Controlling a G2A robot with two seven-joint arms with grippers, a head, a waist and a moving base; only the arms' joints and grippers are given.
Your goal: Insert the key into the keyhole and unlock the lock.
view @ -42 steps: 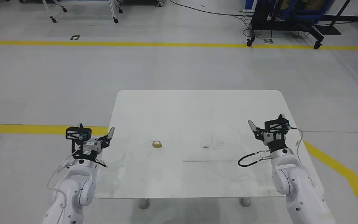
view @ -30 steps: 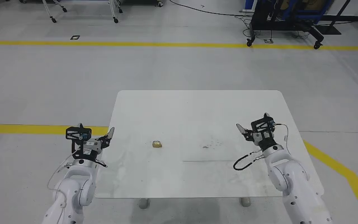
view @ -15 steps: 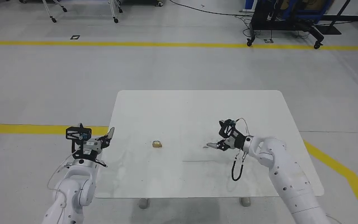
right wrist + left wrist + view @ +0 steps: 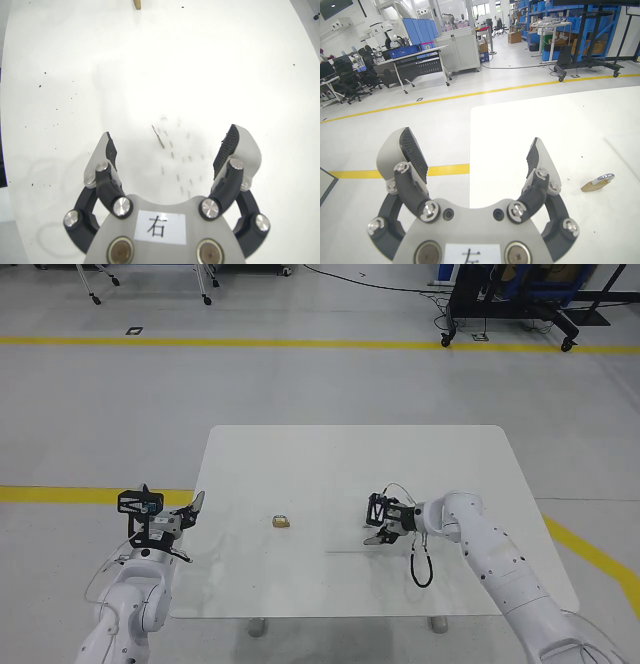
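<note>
right wrist view has the right end effector (image 4: 171, 132) wide open and empty, low over the bench (image 4: 200, 62), with the key (image 4: 158, 137) a thin sliver between its fingers. the lock (image 4: 282, 522) lies well apart, toward the left arm. the step in hand looks like picking up the key: centre on it, go low, close squarely. the left end effector (image 4: 470, 136) hangs open and empty by the bench edge. the keyhole cannot be made out, and scuff marks crowd the key.

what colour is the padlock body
Brass-tan, with a silver shackle; the small metal padlock shows best in the left wrist view.
</note>
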